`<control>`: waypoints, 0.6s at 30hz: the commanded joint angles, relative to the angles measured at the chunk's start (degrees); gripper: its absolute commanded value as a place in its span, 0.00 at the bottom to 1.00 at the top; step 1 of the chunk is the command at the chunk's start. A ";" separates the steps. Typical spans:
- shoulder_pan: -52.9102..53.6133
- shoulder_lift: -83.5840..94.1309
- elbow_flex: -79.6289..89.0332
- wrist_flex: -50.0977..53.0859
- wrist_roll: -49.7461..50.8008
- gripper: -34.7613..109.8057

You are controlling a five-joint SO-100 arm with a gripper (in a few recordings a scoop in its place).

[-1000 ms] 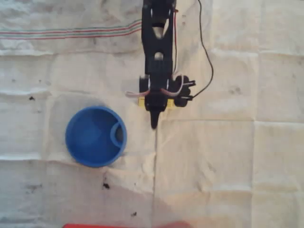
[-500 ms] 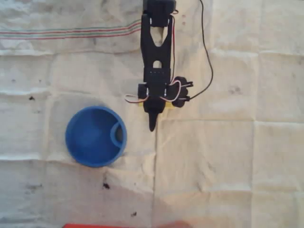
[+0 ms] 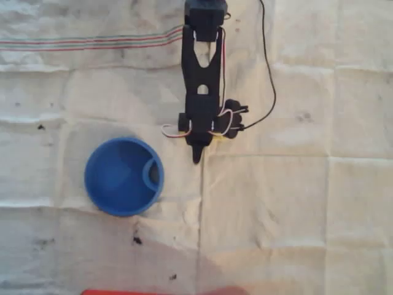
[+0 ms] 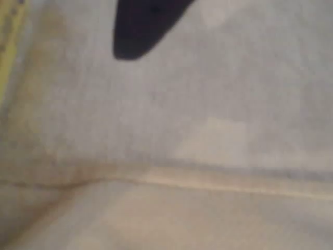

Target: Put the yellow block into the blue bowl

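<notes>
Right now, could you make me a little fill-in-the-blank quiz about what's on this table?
1. The bowl is coloured ____.
2. In the overhead view, the bowl lies to the ____ of the gripper.
3. The block peeking from under the arm is coloured ____.
4. The bowl holds ____ blocks.

Missing words: blue; left; yellow; no

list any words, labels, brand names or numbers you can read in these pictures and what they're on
None: no text can be read in either view.
The blue bowl is plain, with no label or mark.
The black gripper and arm show no lettering that can be made out.
The cloth carries only coloured stripes and dark specks, no writing.
The yellow block is a blurred strip at the wrist view's edge, with nothing legible.
</notes>
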 commanded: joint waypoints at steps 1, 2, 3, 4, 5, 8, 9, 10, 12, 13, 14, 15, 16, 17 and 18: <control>-0.09 2.37 -4.48 -0.35 0.26 0.46; -0.09 2.37 -4.48 -0.35 0.18 0.44; -0.09 2.29 -4.48 -0.35 0.18 0.41; -0.09 2.02 -4.48 -0.35 0.18 0.39; -0.09 1.76 -4.48 -0.35 0.18 0.36; 0.00 1.58 -4.48 -0.35 0.18 0.29; 0.09 1.58 -4.48 -0.35 0.18 0.26; 0.18 1.58 -4.48 -0.35 0.18 0.24; 0.26 1.58 -4.48 -0.35 0.44 0.23; 0.35 1.67 -4.48 -0.35 0.53 0.24; 0.35 1.76 -4.48 -0.09 0.53 0.25; 0.35 1.93 -4.48 0.09 0.44 0.25; 0.44 2.29 -4.48 0.09 0.53 0.24; 0.53 2.46 -4.48 0.00 0.70 0.24; 0.62 2.64 -4.57 0.26 0.79 0.24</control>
